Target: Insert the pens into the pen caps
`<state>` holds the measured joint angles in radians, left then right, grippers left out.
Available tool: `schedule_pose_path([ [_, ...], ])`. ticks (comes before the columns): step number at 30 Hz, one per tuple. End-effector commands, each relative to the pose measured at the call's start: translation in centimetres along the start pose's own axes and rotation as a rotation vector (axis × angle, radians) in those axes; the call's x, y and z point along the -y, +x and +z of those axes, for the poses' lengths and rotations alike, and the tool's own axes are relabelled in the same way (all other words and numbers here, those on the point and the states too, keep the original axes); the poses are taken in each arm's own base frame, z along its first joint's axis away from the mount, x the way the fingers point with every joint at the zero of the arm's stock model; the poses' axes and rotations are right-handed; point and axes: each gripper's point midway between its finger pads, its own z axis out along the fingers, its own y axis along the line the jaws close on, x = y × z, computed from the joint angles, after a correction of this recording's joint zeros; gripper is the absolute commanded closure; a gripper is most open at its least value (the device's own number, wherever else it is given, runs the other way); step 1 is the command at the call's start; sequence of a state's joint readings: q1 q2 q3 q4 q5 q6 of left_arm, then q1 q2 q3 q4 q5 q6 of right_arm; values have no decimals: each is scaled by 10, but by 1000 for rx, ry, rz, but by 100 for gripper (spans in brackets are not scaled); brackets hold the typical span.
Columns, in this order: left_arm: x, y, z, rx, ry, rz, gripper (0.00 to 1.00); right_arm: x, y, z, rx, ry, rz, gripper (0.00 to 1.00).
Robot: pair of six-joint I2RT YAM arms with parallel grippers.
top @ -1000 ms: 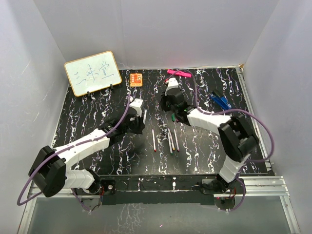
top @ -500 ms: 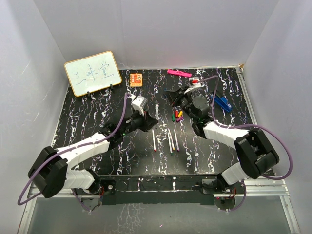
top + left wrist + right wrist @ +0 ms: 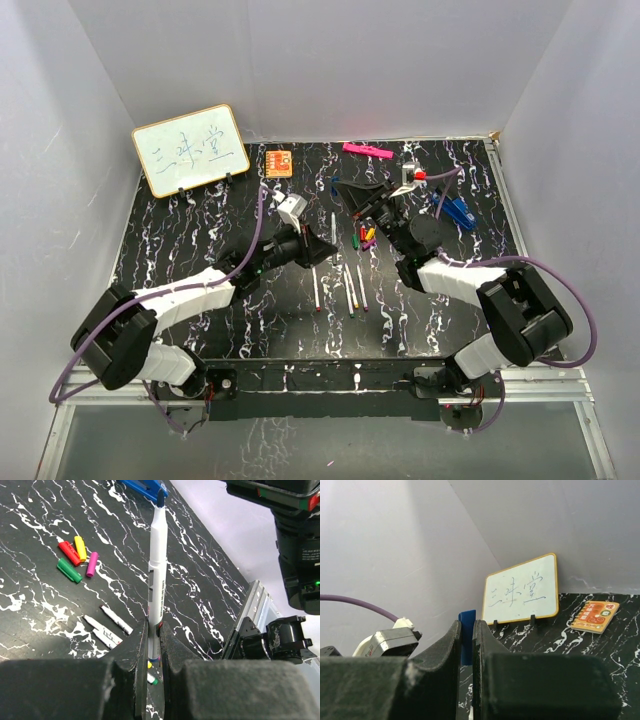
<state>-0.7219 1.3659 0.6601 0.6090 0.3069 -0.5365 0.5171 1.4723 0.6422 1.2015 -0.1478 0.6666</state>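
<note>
My left gripper (image 3: 154, 630) is shut on a white pen (image 3: 158, 555) whose blue tip (image 3: 160, 497) points up and away. From above, this pen (image 3: 333, 222) rises from the left gripper (image 3: 322, 245) near the table's middle. My right gripper (image 3: 467, 625) is shut on a small blue pen cap (image 3: 467, 630), held in the air. In the top view the right gripper (image 3: 345, 188) points left, just beyond the pen's tip. Red (image 3: 69, 553), yellow (image 3: 80, 548), purple (image 3: 92, 564) and green (image 3: 69, 570) caps lie together on the table. Several other pens (image 3: 350, 290) lie side by side in front of them.
A whiteboard (image 3: 190, 150) leans at the back left, with an orange card (image 3: 279, 162) next to it. A pink bar (image 3: 366, 150) lies by the back wall. A larger blue object (image 3: 455, 208) rests at the right. White walls enclose the black marbled table (image 3: 200, 230).
The left gripper has carried its pen right toward the centre and tilted it up. The right gripper has risen off the caps and turned left to face the pen.
</note>
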Motion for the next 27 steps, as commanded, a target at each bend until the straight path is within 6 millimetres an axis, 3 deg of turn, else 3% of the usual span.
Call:
schedule_pose_path([
  [1,27,-32,3,73,92,22,100,-23,-15,-1,61,-103,19,100],
  [27,24,-42,-2,106,58,56,100,-12,4,-5,-4,-76,13,100],
])
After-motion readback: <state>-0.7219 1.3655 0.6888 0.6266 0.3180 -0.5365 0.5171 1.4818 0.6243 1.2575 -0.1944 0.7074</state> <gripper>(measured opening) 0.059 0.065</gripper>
